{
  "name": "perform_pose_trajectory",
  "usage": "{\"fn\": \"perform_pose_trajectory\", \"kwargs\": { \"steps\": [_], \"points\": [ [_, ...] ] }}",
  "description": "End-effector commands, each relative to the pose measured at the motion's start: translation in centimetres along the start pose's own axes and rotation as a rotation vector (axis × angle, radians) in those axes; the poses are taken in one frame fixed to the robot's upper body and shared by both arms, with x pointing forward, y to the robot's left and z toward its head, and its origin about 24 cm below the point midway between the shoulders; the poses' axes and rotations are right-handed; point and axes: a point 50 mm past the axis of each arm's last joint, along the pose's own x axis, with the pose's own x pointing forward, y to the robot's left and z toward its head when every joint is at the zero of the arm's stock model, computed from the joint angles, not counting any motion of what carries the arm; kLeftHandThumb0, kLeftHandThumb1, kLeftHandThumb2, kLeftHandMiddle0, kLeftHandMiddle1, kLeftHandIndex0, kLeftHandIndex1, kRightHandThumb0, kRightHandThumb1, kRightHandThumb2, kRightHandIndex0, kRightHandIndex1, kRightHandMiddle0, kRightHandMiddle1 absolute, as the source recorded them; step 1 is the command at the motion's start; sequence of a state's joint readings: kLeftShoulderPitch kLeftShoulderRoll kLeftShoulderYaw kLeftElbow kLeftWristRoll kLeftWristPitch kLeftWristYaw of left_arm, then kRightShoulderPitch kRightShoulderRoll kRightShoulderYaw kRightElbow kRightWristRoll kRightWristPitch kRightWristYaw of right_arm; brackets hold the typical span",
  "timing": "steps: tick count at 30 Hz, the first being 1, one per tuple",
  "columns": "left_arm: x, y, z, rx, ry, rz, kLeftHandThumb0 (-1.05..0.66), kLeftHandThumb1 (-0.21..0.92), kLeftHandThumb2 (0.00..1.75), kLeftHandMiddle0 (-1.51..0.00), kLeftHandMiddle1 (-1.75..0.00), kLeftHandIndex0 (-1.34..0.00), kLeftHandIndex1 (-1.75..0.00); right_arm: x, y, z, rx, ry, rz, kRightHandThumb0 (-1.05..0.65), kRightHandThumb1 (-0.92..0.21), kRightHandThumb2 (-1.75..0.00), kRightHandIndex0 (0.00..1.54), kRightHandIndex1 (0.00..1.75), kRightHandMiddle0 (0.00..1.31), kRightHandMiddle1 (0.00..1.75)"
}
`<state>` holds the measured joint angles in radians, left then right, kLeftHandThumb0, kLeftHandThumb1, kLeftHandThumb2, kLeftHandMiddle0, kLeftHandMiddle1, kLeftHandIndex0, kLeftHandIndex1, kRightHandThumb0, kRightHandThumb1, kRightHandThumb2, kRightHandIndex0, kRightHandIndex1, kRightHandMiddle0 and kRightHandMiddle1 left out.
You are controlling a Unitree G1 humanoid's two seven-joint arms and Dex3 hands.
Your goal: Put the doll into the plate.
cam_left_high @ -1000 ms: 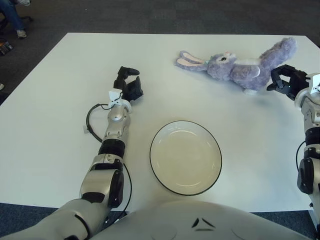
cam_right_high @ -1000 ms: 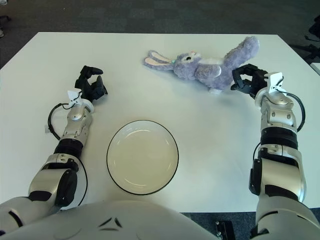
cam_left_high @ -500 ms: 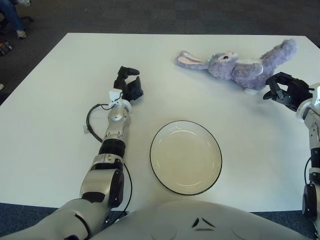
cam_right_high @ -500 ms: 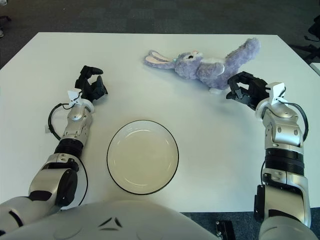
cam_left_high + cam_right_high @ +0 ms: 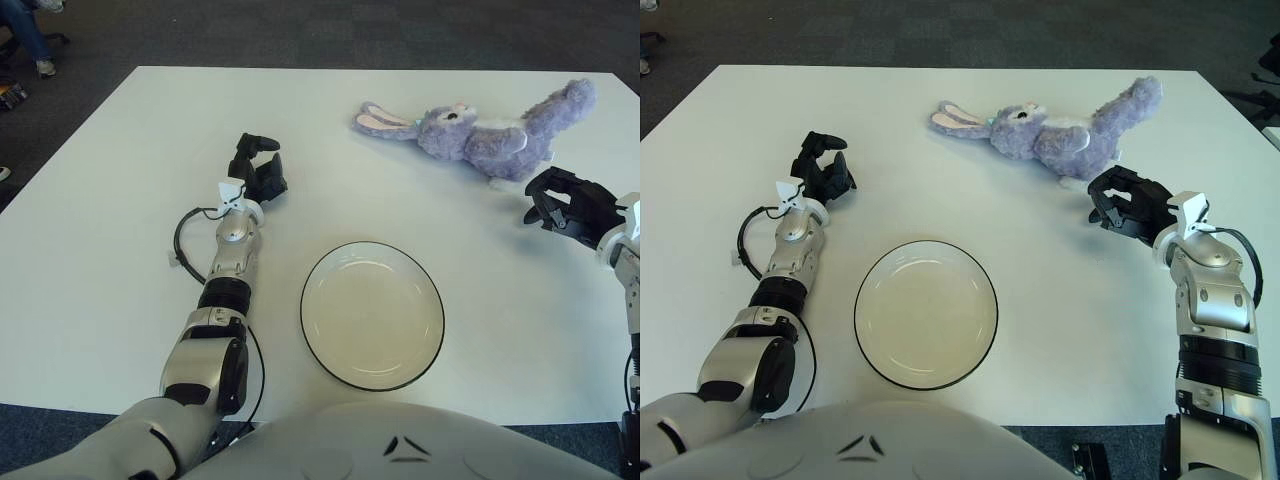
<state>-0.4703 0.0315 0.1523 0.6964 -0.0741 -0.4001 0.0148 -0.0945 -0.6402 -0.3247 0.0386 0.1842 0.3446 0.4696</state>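
A purple plush rabbit doll [image 5: 1060, 135] lies on its side at the far right of the white table, ears pointing left. A white plate [image 5: 926, 312] with a dark rim sits at the near middle, with nothing on it. My right hand [image 5: 1118, 200] hovers just in front of the doll's lower body, fingers curled and holding nothing, a small gap from the plush. My left hand [image 5: 822, 168] shows to the left of the plate, fingers loosely curled and holding nothing.
The white table [image 5: 730, 120] spreads wide around the plate and doll. Dark carpet lies beyond its far edge. A black cable loops beside my left forearm [image 5: 744, 245].
My right hand has drawn back from the doll toward me and to the left, now sitting below the plush. The doll, plate and left hand have stayed put.
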Motion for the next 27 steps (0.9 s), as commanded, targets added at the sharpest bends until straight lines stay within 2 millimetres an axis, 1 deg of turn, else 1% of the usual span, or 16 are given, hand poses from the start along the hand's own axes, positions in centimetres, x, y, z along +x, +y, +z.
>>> {"fn": "perform_pose_trajectory", "kwargs": {
  "steps": [1, 3, 5, 10, 11, 12, 13, 15, 16, 17, 18, 22, 26, 27],
  "points": [
    [-0.4, 0.1, -1.0, -0.003, 0.057, -0.001, -0.40, 0.60, 0.95, -1.05, -1.75, -0.39, -1.75, -0.4, -0.7, 1.0, -0.033, -0.034, -0.029, -0.29, -0.88, -0.52, 1.07, 1.75, 0.26, 1.68],
    [-0.4, 0.1, -1.1, -0.004, 0.057, -0.002, -0.40, 0.60, 0.95, -1.04, -1.75, -0.39, -1.75, -0.4, -0.8, 1.0, -0.032, -0.038, -0.061, -0.33, -0.90, -0.48, 1.16, 1.75, 0.26, 1.68],
    [-0.4, 0.0, -1.1, -0.006, 0.057, -0.003, -0.40, 0.60, 0.95, -1.04, -1.75, -0.39, -1.75, -0.5, -0.9, 1.1, -0.024, -0.039, -0.106, -0.34, -0.91, -0.47, 1.19, 1.75, 0.26, 1.68],
    [-0.3, 0.0, -1.1, -0.007, 0.058, -0.003, -0.40, 0.60, 0.95, -1.04, -1.75, -0.39, -1.75, -0.4, -0.9, 1.1, 0.012, -0.027, -0.229, -0.35, -0.92, -0.46, 1.15, 1.75, 0.24, 1.69],
    [-0.3, 0.0, -1.1, -0.008, 0.058, -0.004, -0.40, 0.60, 0.95, -1.04, -1.75, -0.39, -1.75, -0.4, -0.8, 1.1, 0.021, -0.023, -0.249, -0.36, -0.87, -0.51, 1.11, 1.75, 0.20, 1.60],
    [-0.3, 0.0, -1.1, -0.009, 0.059, -0.004, -0.40, 0.60, 0.95, -1.04, -1.75, -0.39, -1.75, -0.4, -0.8, 1.1, 0.026, -0.020, -0.262, -0.38, -0.76, -0.64, 1.05, 1.75, 0.14, 1.47],
    [-0.3, 0.0, -1.1, -0.010, 0.059, -0.004, -0.40, 0.61, 0.95, -1.04, -1.75, -0.39, -1.75, -0.3, -0.7, 1.2, 0.036, -0.017, -0.279, -0.39, -0.68, -0.73, 1.00, 1.75, 0.11, 1.38],
    [-0.3, 0.0, -1.1, -0.011, 0.060, -0.005, -0.40, 0.61, 0.95, -1.04, -1.75, -0.39, -1.75, -0.1, -0.6, 1.3, 0.051, -0.011, -0.307, -0.40, -0.61, -0.80, 0.93, 1.75, 0.05, 1.29],
    [-0.3, 0.0, -1.1, -0.011, 0.060, -0.005, -0.40, 0.61, 0.94, -1.04, -1.75, -0.39, -1.75, 0.0, -0.5, 1.3, 0.057, -0.008, -0.318, -0.41, -0.57, -0.83, 0.88, 1.75, 0.03, 1.20],
    [-0.3, 0.0, -1.1, -0.011, 0.060, -0.005, -0.40, 0.61, 0.94, -1.04, -1.75, -0.39, -1.75, 0.0, -0.4, 1.3, 0.060, -0.005, -0.325, -0.42, -0.55, -0.85, 0.84, 1.75, 0.02, 1.14],
    [-0.3, 0.0, -1.1, -0.010, 0.060, -0.005, -0.40, 0.61, 0.94, -1.04, -1.75, -0.39, -1.75, 0.0, -0.4, 1.4, 0.065, -0.002, -0.337, -0.42, -0.55, -0.86, 0.83, 1.75, 0.02, 1.12],
    [-0.3, 0.0, -1.1, -0.005, 0.062, -0.005, -0.39, 0.61, 0.94, -1.03, -1.75, -0.38, -1.75, 0.3, -0.4, 1.6, 0.090, 0.004, -0.374, -0.46, -0.53, -0.84, 0.70, 1.75, 0.00, 0.87],
    [-0.3, 0.0, -1.1, -0.004, 0.063, -0.003, -0.39, 0.61, 0.94, -1.02, -1.75, -0.38, -1.75, 0.5, -0.3, 1.9, 0.123, -0.006, -0.391, -0.49, -0.53, -0.81, 0.59, 1.74, 0.00, 0.75],
    [-0.3, 0.0, -1.1, -0.004, 0.064, -0.002, -0.39, 0.61, 0.94, -1.02, -1.75, -0.38, -1.75, 0.6, -0.3, 2.0, 0.137, -0.013, -0.396, -0.51, -0.52, -0.80, 0.55, 1.72, 0.00, 0.69]
  ]
}}
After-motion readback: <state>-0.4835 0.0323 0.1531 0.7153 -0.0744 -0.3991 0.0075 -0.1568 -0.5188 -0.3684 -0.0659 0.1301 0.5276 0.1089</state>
